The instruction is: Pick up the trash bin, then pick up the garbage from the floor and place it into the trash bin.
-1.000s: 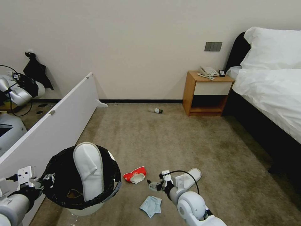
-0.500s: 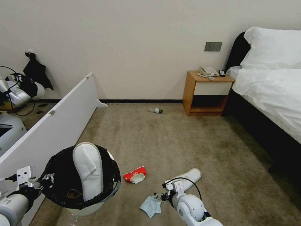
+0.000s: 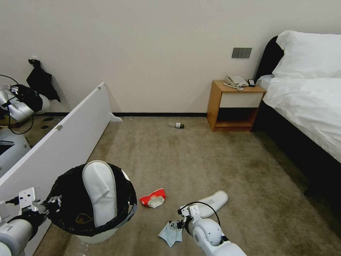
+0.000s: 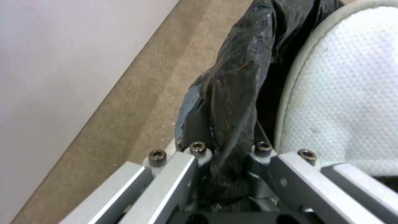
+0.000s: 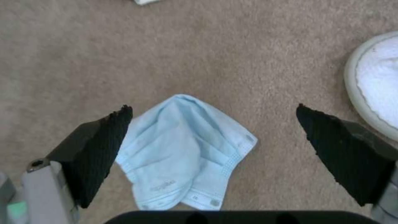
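Note:
The trash bin [image 3: 130,195], white with a black bag over its rim, hangs at the lower left with a white slipper [image 3: 101,192] standing in it. My left gripper [image 3: 53,205] is shut on the bin's rim; the left wrist view shows the left gripper [image 4: 226,149] pinching the black bag [image 4: 236,93]. My right gripper [image 3: 173,225] hangs open just over a light-blue face mask [image 3: 167,235] on the carpet. In the right wrist view the mask [image 5: 186,149] lies between the black pads [image 5: 101,149] of the right gripper [image 5: 212,109]. A second slipper [image 3: 210,200], a red-and-white packet [image 3: 152,197] and a small bottle [image 3: 177,125] lie on the floor.
A long white board [image 3: 64,138] leans along the left. A wooden nightstand [image 3: 234,105] and a bed [image 3: 305,103] stand at the right. Open carpet [image 3: 184,160] stretches between them to the far wall. Grey machinery [image 3: 17,103] sits behind the board.
My right gripper has come down and left, from beside the floor slipper to over the face mask. The left arm and the bin have stayed put.

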You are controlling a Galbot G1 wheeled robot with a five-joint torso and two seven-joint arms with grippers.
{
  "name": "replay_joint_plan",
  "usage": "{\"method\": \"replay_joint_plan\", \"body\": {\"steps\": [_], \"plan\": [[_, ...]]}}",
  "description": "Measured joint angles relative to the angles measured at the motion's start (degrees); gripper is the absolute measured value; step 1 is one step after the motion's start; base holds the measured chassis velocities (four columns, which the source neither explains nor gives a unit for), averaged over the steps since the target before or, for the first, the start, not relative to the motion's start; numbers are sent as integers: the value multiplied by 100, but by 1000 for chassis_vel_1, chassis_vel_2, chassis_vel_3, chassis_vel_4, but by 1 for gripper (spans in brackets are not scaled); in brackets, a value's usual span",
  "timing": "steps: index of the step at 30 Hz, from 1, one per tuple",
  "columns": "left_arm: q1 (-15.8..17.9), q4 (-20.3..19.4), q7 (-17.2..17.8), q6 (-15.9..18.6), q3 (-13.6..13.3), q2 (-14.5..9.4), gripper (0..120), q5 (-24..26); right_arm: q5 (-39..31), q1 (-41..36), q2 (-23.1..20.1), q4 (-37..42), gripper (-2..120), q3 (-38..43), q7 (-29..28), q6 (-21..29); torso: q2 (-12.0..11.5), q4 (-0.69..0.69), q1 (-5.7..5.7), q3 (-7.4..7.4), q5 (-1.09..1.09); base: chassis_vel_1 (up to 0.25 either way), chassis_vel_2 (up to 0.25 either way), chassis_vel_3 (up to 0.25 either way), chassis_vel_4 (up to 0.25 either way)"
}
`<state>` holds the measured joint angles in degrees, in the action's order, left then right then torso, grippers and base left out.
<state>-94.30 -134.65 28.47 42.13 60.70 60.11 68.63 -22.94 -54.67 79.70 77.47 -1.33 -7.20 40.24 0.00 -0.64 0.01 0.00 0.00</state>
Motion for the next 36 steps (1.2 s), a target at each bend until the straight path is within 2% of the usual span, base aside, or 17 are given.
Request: {"method": "replay_joint_plan", "body": {"steps": [20,36], "plan": [[-5,-59,25,0,30,3,4,11,816,234,296,-862,100,-17,258,-197,0,0,0,0,0,0,0,0,0],[-28,-140,44,0,59,26,4,6,1147,350,470,-1270,100,-83,523,-427,0,-1,0,0,0,0,0,0,0]]}}
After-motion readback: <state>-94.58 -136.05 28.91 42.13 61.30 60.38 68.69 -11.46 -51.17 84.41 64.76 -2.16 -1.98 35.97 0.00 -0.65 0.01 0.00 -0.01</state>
